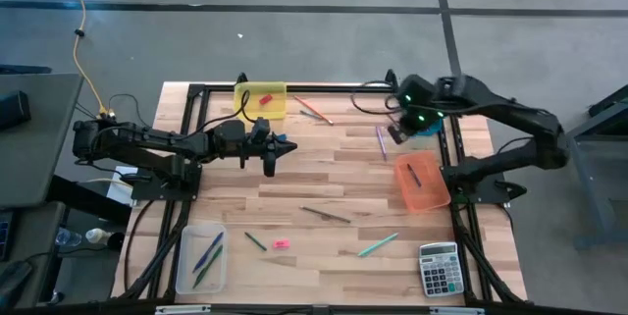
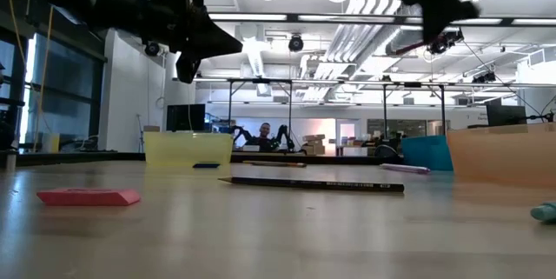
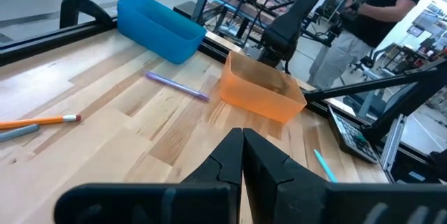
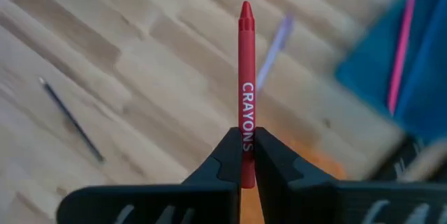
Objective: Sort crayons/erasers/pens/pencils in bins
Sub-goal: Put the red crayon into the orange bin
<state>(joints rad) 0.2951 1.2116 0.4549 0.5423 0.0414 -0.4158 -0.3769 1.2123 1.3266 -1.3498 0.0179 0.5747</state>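
Four bins stand on the wooden table: yellow [image 1: 263, 100] at the far edge, teal blue [image 1: 429, 128] far right and partly under my right arm, orange [image 1: 420, 182] on the right, clear [image 1: 201, 256] near left. A pink eraser [image 1: 281, 244] lies flat on the table near the front; another small piece [image 1: 263, 98] lies in the yellow bin. My right gripper [image 4: 244, 137] hangs high beside the teal bin [image 4: 412, 77], shut on a red crayon [image 4: 246, 77]. My left gripper [image 3: 242, 137] hovers shut over the table's left middle, holding nothing. My right gripper pinches the red crayon's back end [image 4: 246, 155] between its two fingers. The crayon lies across the fingers and sticks out to one side of them, its tip [image 4: 245, 8] pointing sideways, roughly level. It is lifted clear of the wood.
Loose sticks lie about: a purple one [image 1: 381, 141] beside the teal bin, an orange pencil [image 1: 314, 111], a dark pencil [image 1: 326, 215], a green one [image 1: 255, 241], a teal one [image 1: 378, 245]. A grey calculator [image 1: 439, 268] sits near right. A person [image 3: 391, 1] stands beyond the table.
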